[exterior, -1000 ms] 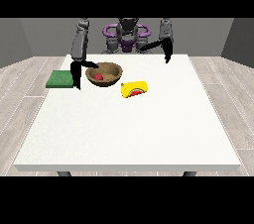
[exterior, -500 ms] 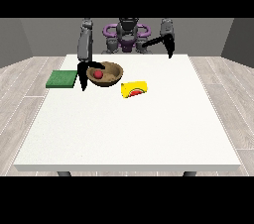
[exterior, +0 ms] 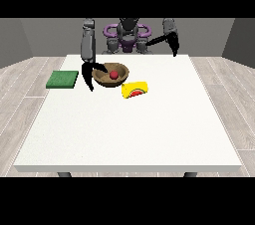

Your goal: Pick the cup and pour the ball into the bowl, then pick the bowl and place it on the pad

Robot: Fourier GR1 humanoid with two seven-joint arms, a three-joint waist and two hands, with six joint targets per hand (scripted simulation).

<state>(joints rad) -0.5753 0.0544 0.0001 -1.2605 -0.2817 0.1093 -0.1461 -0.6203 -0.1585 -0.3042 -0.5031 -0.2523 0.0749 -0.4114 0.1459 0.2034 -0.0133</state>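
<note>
Bowl: the bowl (exterior: 110,75) sits on the desk in the upper left of centre of the frame; brown, wood-like, round, with a shallow curved wall and an open top.
Ball: the ball (exterior: 113,74) lies inside the bowl, near its middle; small, red, smooth, round. Judged from this, the pouring is done.
Cup: the cup (exterior: 135,90) lies on its side just right of and below the bowl, apart from it; yellow, with a red watermelon-slice print on its side.
Pad: the pad (exterior: 63,79) lies flat at the left of the frame, beside the bowl but not touching it; green, thin, roughly square, matt.
Step in hand: judged to be the pick of the bowl for transfer to the pad.
Robot hand, view's left: the robot hand at the view's left (exterior: 93,73) is at the bowl's left rim; its fingers are spread, one part reaching over the rim, another hanging down outside the wall. No closed hold is visible.
Robot hand, view's right: the robot hand at the view's right (exterior: 174,46) hangs raised near the desk's far edge, well apart from all items; its finger state cannot be told.
Procedure: close on the rim with wall between thumb and fingers; lift level so the ball stays in; travel left; lower centred on the pad.
Desk: the desk (exterior: 129,134) is white, flat, faintly speckled.
</note>
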